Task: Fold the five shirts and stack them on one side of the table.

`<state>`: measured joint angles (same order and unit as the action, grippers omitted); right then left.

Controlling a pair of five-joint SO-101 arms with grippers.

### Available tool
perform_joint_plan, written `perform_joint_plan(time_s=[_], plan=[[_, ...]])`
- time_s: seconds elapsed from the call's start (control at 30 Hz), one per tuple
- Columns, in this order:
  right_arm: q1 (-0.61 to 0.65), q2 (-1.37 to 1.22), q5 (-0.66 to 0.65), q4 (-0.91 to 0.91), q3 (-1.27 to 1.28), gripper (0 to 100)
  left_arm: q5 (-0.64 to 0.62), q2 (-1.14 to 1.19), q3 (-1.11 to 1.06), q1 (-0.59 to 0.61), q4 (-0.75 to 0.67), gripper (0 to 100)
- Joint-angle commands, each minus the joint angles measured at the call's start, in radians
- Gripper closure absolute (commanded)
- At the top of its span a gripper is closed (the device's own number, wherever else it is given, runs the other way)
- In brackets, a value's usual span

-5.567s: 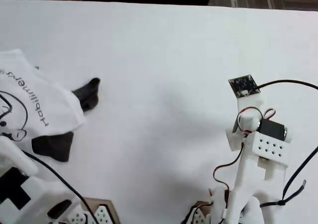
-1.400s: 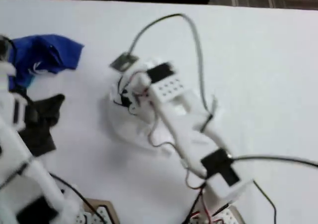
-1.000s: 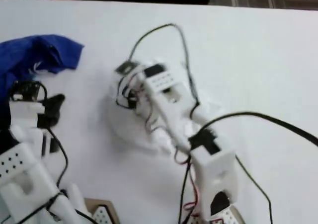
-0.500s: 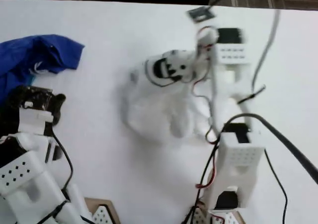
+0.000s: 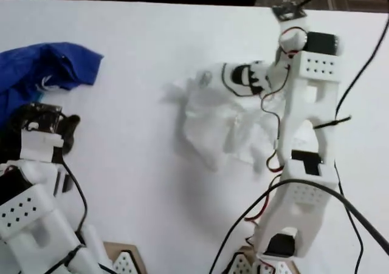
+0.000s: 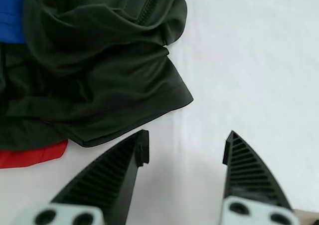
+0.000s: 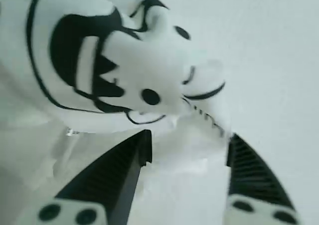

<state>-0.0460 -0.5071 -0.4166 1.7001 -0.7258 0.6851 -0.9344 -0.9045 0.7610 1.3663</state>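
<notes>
At mid-table we see the right gripper (image 7: 184,140), jaws apart, over the white shirt (image 5: 214,123), seemingly placed there for folding; left gripper (image 6: 185,140) likewise apart.

The white table (image 5: 121,183) carries a blue shirt (image 5: 48,67), black shirt (image 6: 99,70) and crumpled white shirt (image 5: 219,128).

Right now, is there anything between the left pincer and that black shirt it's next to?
Nothing visible. The left pincer hangs open over the bare table. The hem of the black shirt lies just past its tips, with only white tabletop between them.
</notes>
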Motion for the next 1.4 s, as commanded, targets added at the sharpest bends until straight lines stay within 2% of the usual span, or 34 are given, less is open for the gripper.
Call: perform_joint_plan(time_s=[0.0,0.13,0.27,0.4,0.53,0.67,0.93,1.1,1.2,1.37], plan=[[0.084,0.130,-0.008,0.012,0.035,59.0,0.005,-0.015,0.002,-0.005,-0.029,74],[0.266,0.361,-0.008,0.013,0.249,64.2,0.003,-0.014,0.002,-0.005,-0.058,74],[0.492,0.561,0.040,0.005,0.594,67.7,0.003,-0.014,0.002,-0.005,-0.086,74],[0.644,0.641,0.061,-0.110,0.914,67.4,0.003,-0.014,0.002,-0.005,-0.091,74],[0.634,0.622,0.043,-0.274,1.102,67.5,0.003,-0.014,0.002,-0.005,-0.091,74],[0.628,0.541,0.012,-0.361,1.200,67.6,0.003,-0.014,0.002,-0.005,-0.091,74],[0.596,0.311,0.021,-0.423,1.155,68.6,0.003,-0.014,0.002,-0.005,-0.084,74],[0.455,0.189,0.032,-0.467,1.014,86.2,0.003,-0.014,0.001,-0.005,-0.084,74],[0.392,0.140,0.121,-0.429,0.913,97.1,0.003,-0.014,-0.002,-0.005,-0.084,74],[0.371,0.110,0.152,-0.331,0.779,97.8,0.003,-0.015,-0.053,-0.006,-0.106,74]])
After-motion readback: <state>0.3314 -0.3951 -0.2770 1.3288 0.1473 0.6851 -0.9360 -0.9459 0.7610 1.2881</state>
